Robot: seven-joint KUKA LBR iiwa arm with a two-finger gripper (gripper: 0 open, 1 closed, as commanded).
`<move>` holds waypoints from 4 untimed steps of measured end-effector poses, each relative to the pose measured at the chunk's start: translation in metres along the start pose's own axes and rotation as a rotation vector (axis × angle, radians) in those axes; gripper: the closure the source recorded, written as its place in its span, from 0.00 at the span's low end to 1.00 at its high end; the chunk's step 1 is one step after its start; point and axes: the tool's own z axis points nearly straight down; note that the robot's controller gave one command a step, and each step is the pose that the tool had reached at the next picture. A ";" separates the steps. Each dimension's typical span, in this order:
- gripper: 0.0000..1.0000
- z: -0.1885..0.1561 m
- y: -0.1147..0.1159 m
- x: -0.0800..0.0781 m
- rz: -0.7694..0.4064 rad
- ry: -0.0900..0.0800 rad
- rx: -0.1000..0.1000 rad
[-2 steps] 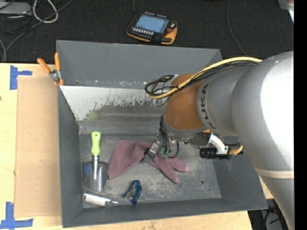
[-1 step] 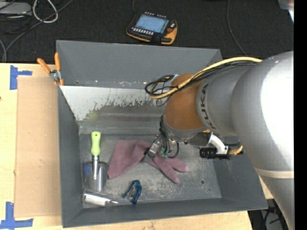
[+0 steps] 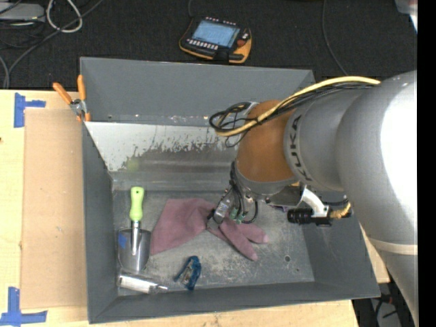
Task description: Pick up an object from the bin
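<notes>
From above, the grey metal bin [image 3: 197,101] holds a handful of loose things on its scuffed floor. The arm [image 3: 327,148] comes in from the right, its orange wrist cover [image 3: 262,152] and looped cables hanging over the bin's right half. Below the cover, the pincer [image 3: 227,213] is down at the floor, at the middle of a mauve cloth [image 3: 178,225]. The cloth lies spread out flat to the left of the pincer, and a narrower, crumpled part of it trails out to the lower right. The cloth looks gathered where the pincer meets it. The wrist hides the tip, so I cannot tell whether the pincer is apart, together or clamped on the fabric.

Just left of the cloth, a small metal scoop with a lime-green handle [image 3: 136,227] lies with the handle pointing to the back wall. Near the front wall lie a blue clip [image 3: 189,272] and, in the front left corner, a silvery tube [image 3: 139,285].
</notes>
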 end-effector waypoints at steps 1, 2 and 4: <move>1.00 -0.048 0.000 -0.001 -0.001 -0.006 -0.004; 1.00 -0.075 0.000 -0.001 -0.002 -0.008 -0.007; 1.00 -0.094 0.000 0.000 -0.005 -0.005 -0.006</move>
